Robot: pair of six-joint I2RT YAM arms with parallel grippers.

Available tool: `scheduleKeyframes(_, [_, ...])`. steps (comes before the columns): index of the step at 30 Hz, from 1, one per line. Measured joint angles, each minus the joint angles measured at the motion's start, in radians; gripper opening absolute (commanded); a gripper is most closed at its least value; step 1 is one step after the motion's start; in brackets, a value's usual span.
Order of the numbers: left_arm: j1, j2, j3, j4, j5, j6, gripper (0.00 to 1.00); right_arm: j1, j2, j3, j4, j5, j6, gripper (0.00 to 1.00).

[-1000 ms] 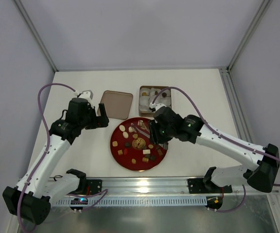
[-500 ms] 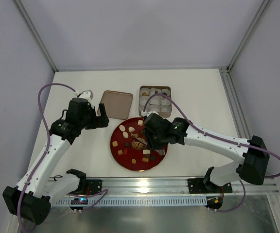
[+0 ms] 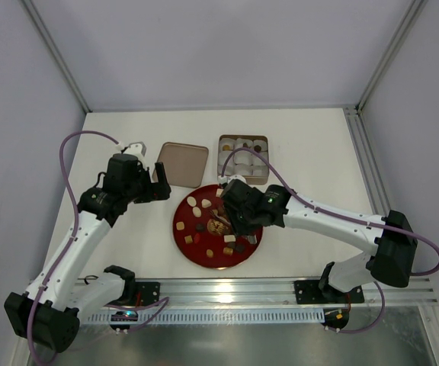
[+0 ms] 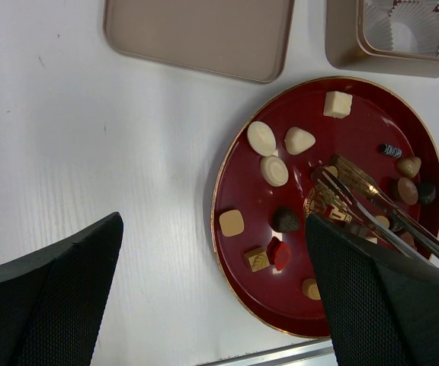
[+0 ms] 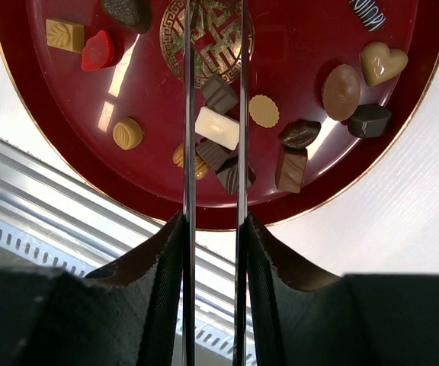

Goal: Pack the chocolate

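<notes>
From above, the right end effector (image 3: 221, 219) hangs over the red plate (image 3: 181, 236), the chocolate (image 3: 204, 204) scattered under and around it. In the left wrist view the left end effector (image 4: 213, 221) is wide open, with the chocolate (image 4: 273, 171) ahead of it. In the right wrist view the right end effector (image 5: 216, 8) stands slightly open, gripping metal tongs; pieces lie beneath and between its fingers (image 5: 189, 114)

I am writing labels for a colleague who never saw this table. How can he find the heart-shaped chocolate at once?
Find the round red plate with a gold rim, next to the open tin. Near its rim, beside a brown oval chocolate, lies the heart-shaped chocolate. It alone is a tan heart.
</notes>
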Motion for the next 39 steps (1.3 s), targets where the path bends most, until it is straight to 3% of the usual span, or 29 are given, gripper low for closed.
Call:
scheduleKeyframes(6, [0.000, 0.000, 0.000, 0.000, 0.000, 0.000, 1.00, 0.004, 0.000, 0.002, -0.007, 0.008, -0.001, 0.30])
scheduleKeyframes(26, [0.000, 0.000, 0.000, 0.000, 0.000, 0.000, 1.00, -0.014, -0.022, 0.094, -0.082, 0.058, -0.024, 0.29])
scheduleKeyframes(39, [0.000, 0.000, 0.000, 0.000, 0.000, 0.000, 1.00, -0.310, 0.000, 0.246, -0.050, 0.027, -0.139, 0.29])
